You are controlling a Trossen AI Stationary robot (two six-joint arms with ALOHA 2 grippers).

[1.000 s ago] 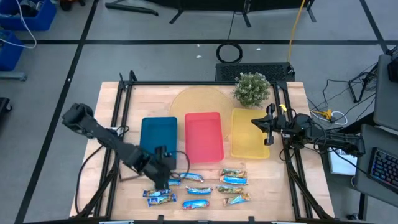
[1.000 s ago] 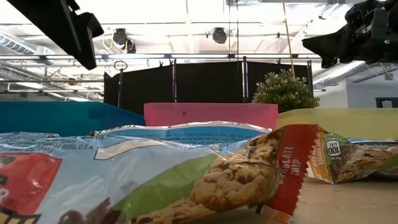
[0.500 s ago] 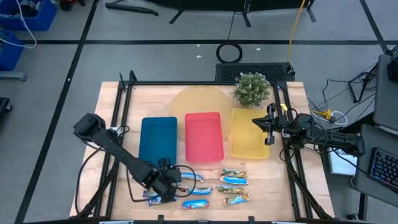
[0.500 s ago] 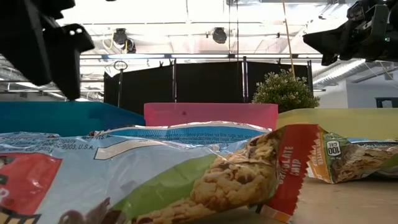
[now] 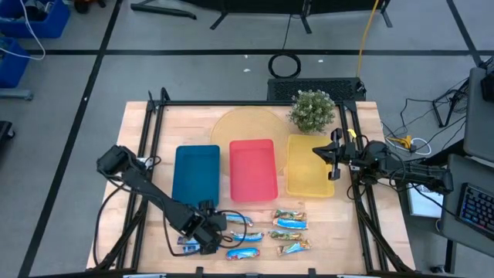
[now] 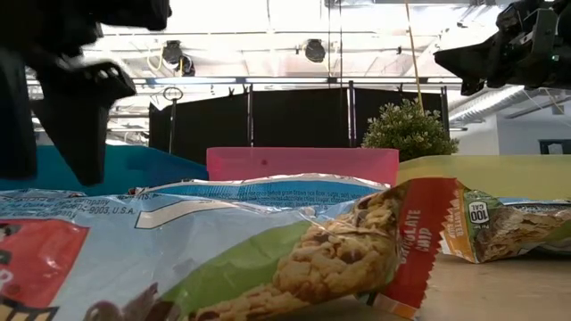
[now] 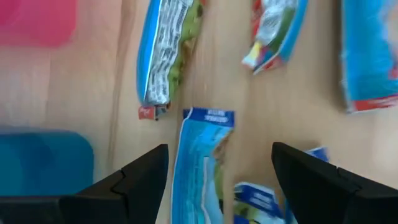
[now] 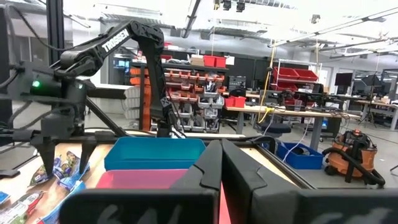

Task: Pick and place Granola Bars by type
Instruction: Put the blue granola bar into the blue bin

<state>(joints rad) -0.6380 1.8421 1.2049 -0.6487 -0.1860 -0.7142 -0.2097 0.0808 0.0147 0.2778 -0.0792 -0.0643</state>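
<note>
The left gripper [image 5: 207, 238] hangs low at the frame's lower left, fingers [image 7: 134, 180] spread wide around a blue bar [image 7: 198, 165] — nothing gripped. The Granola Bars [image 5: 262, 229] lie below the trays. The right gripper [image 5: 333, 160] waits pinched together over the yellow tray [image 5: 305, 185].

Three trays [image 5: 253, 168] are set side by side across the table's [image 5: 370, 232] middle, with a potted plant [image 5: 312, 110] behind the rightmost. The granola bars [image 5: 291, 224] are scattered in front of the trays, near the front edge.
</note>
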